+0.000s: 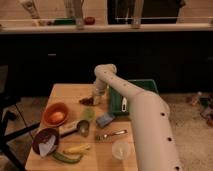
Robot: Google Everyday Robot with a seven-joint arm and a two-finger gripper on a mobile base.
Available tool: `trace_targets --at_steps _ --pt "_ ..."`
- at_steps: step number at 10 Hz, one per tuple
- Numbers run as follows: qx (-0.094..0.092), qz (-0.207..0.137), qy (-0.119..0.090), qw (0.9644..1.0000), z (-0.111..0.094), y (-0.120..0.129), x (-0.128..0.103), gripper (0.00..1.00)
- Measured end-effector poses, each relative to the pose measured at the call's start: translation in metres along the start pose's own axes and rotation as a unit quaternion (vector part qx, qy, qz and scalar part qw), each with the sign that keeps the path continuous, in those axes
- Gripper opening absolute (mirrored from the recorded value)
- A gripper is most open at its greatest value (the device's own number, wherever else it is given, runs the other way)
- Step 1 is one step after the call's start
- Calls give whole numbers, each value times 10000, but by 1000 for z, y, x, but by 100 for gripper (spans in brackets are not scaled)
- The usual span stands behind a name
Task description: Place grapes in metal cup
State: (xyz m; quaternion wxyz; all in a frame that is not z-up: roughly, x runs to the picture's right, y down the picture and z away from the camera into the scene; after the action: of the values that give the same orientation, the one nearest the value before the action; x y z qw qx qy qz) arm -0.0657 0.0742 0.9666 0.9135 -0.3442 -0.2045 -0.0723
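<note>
The grapes (86,101), a small dark reddish cluster, lie on the wooden table (65,92) towards its far side. My gripper (95,97) hangs from the white arm just right of the grapes, low over the table and close against them. The metal cup (83,127), small and silver-grey, stands upright nearer the front, below the grapes and apart from my gripper.
A green tray (137,89) with a white tool sits to the right, under the arm. An orange bowl (55,114), a dark bowl (45,141), a banana (77,148), a cucumber (67,157), a translucent cup (121,148), a blue object (105,120) and a fork (112,134) are also on the table.
</note>
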Motion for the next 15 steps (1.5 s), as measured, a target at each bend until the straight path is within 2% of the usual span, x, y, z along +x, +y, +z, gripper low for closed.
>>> trace_targets --at_steps 1,6,11,13,15 --pt "1 -7 -2 10000 0 0 0 0" --pt "57 -86 18 9999 -3 1 -4 0" --pt "263 -221 -6 9994 -16 -7 -16 0" --pt "396 -260 -176 9987 -23 -13 -21 0" --pt "557 -310 -454 9969 -31 -17 -27 0"
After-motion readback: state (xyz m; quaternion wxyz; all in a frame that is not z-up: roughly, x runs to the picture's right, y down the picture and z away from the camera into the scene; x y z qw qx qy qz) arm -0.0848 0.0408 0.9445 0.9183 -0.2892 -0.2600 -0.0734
